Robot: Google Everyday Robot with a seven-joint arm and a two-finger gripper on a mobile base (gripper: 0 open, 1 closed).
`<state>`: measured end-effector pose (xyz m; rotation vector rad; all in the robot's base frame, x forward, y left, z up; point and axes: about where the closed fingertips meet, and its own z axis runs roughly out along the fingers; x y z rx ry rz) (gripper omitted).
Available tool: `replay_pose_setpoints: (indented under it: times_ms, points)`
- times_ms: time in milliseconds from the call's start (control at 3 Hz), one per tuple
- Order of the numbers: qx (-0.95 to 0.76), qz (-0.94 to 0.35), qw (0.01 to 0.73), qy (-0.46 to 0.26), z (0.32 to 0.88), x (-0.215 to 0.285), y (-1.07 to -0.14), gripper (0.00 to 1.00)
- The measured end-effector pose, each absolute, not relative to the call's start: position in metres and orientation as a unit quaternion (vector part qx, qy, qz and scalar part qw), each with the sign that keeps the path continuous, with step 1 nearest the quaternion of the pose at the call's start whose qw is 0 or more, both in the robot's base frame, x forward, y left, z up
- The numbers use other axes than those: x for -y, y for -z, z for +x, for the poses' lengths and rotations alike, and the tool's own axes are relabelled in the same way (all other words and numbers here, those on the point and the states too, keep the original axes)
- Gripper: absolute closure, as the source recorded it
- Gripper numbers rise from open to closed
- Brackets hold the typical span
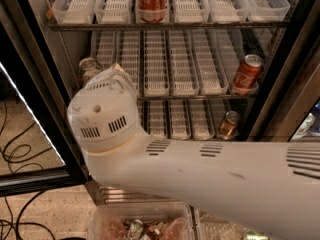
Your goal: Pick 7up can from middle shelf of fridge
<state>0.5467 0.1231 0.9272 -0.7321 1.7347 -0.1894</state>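
The 7up can point(89, 70) is being kept at the left end of the middle shelf point(165, 97) of the fridge point(32, 84). There the gripper is being hidden by the arm point(105, 114); its state cannot be told. A red can point(247, 73) is being kept at the right end.

My gripper is out of sight, somewhere beyond the round joint point(104, 115) of my arm point(210, 179), toward the left end of the middle shelf point(200, 97). That joint covers part of the 7up can point(88, 70) there, and I cannot read its markings. The top edge cuts off the red cola can point(151, 3). My arm leaves the bronze can point(229, 125) below in view. The near bin point(145, 210) is cropped and its contents are a blur.
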Motion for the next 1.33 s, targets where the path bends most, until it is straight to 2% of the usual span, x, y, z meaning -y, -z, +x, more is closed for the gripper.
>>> replay_pose_setpoints:
  times_ms: [333,1000,1333]
  points:
    - [-0.747,-0.312,0.58,0.086,0.5385,-0.1169,-0.926,0.5]
    - [-0.747,-0.312,0.58,0.086,0.5385,-0.1169,-0.926,0.0]
    - [-0.747,-0.312,0.58,0.086,0.5385,-0.1169,-0.926,0.0]
